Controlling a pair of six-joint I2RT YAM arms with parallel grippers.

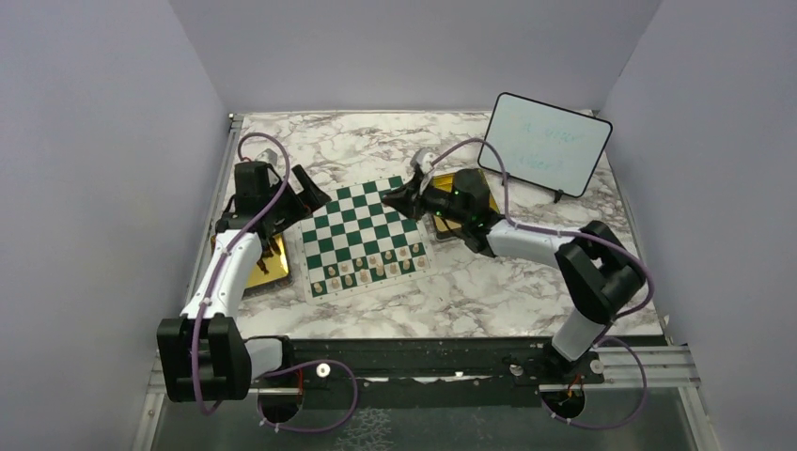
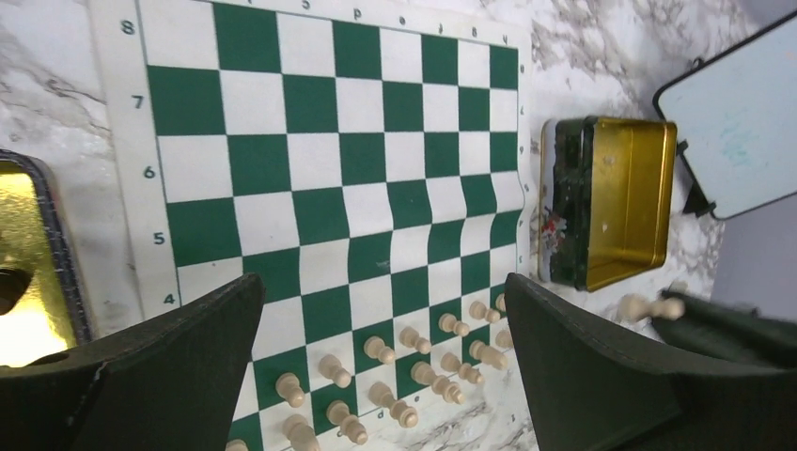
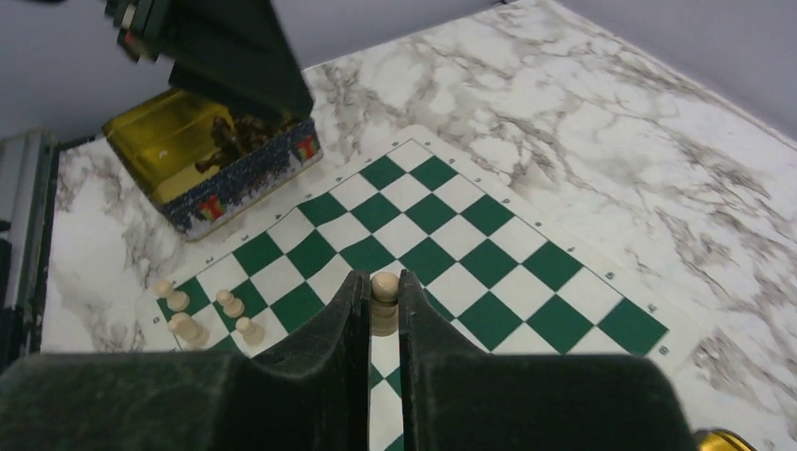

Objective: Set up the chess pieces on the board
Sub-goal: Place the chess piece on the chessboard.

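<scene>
The green-and-white board point(image 1: 350, 224) lies mid-table. Cream chess pieces point(image 1: 371, 265) stand in two rows along its near edge, and the same chess pieces point(image 2: 414, 362) show at the bottom of the left wrist view. My right gripper point(image 3: 383, 280) is shut on a cream pawn point(image 3: 383, 293), held well above the board point(image 3: 489, 254) near its far right corner. From above, the right gripper point(image 1: 399, 199) hangs over that corner. My left gripper point(image 1: 305, 193) hovers at the board's far left edge. Its jaws stand wide open and empty, with the fingers point(image 2: 169, 338) well apart over the board point(image 2: 310, 169).
A gold tin point(image 1: 268, 261) sits left of the board under the left arm, with dark pieces inside point(image 3: 211, 164). A second gold tin point(image 2: 620, 211) lies right of the board. A framed whiteboard point(image 1: 548, 143) stands at the back right. Grey walls enclose the marble table.
</scene>
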